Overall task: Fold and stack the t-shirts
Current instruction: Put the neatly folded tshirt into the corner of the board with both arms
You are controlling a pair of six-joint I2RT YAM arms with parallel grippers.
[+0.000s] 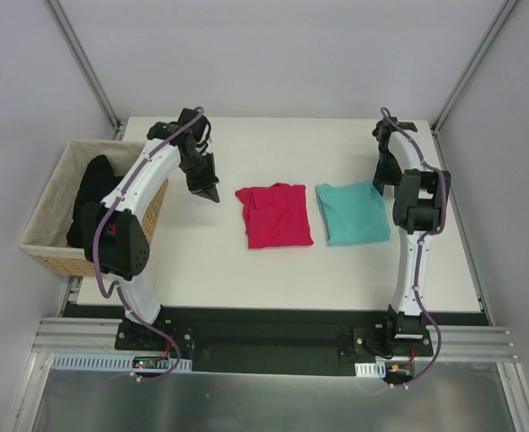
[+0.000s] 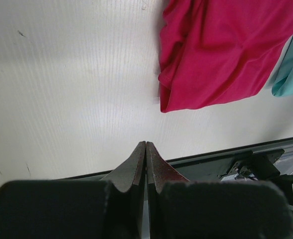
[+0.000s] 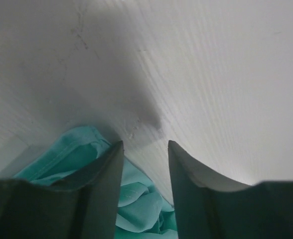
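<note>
Near edge: both arm bases sit side by side, with bare white desk (image 1: 246, 279) ahead of them.

Mid-desk: two t-shirts lie flat, each folded to a rough rectangle, and they are not stacked. The crimson-pink shirt (image 1: 276, 214) (image 2: 226, 55) is on the left and the teal shirt (image 1: 353, 211) (image 2: 291, 74) (image 3: 86, 149) just beside it on the right. I cannot tell if their edges touch.

Off the desk's left side stands a wicker basket (image 1: 53, 202) with dark cloth (image 1: 94, 189) heaped inside.

Further back, the left hand (image 1: 209, 191) (image 2: 145, 144) is clenched, its fingers pressed tight together with nothing between them. It hangs over bare desk just left of the crimson-pink shirt's far corner, apart from the cloth.

The right hand (image 1: 383, 175) (image 3: 145, 144) is by the teal shirt's far right corner. It is released, with a clear gap between its fingers and bare desk and teal cloth showing through. Rumpled teal cloth lies under the hand. I cannot tell whether the fingers brush it.
</note>
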